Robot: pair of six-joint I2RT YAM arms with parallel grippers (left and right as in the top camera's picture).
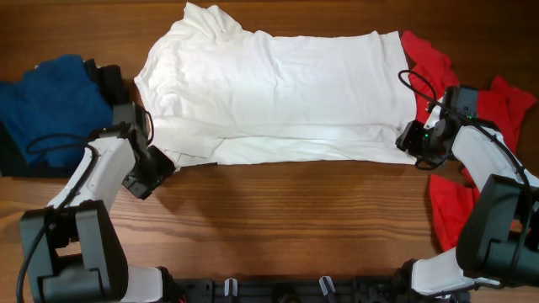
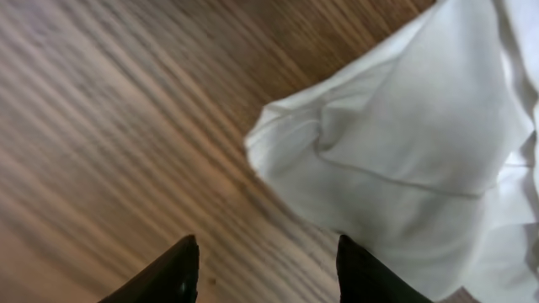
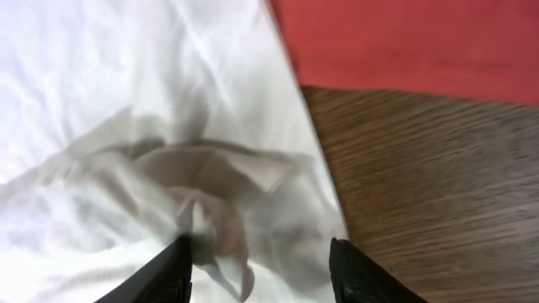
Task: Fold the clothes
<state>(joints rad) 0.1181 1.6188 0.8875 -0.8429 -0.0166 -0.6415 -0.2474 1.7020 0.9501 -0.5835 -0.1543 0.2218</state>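
- One fold at most looks done. The shirt (image 1: 269, 84), white, lies spread across the upper middle of the overhead frame. A long strip along its lower edge seems doubled over, and the rest is flat and wide.
- Left end effector (image 1: 150, 175) sits at the shirt's lower-left corner. In its wrist view the fingers stand apart over bare surface (image 2: 101, 126), with the shirt corner just ahead to the right. It holds nothing.
- Right end effector (image 1: 414, 139) sits at the shirt's lower-right corner. Its fingers stand apart above rumpled white cloth, which does not look pinched between them.
- Blue garment (image 1: 50, 105) lies bunched at the left edge of the overhead frame. It looks unfolded.
- Red garment (image 1: 455, 202) sprawls at the right edge, partly under the shirt's side. It also looks unfolded.
- Judged from this, the task is early: the shirt needs further folds, and the other two garments are not yet started.
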